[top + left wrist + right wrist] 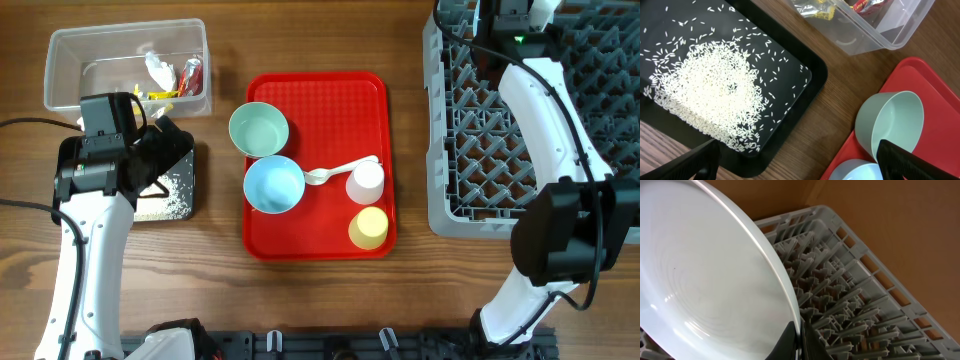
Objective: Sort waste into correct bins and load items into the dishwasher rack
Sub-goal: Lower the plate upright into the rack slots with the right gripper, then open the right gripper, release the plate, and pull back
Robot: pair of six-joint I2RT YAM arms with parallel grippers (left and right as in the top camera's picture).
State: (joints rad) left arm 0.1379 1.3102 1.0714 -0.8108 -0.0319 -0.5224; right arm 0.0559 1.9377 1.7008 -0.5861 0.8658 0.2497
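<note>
Over rack [855,305], plate [705,280] on edge, tilted

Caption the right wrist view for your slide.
Jaws clamp the rim of the pale plate, grey dishwasher rack behind.

the tool [798,341] pinches the rim of a pale plate [705,280] over the grey rack [860,305].

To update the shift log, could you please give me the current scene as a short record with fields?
clear tub: holds tissue and shiny wrappers
black tray: holds loose rice
red tray: mint bowl, blue bowl, white cup, yellow cup, white cutlery
left gripper: open, over the black tray's right part
right gripper: shut on the plate at its rim, over the rack
</note>
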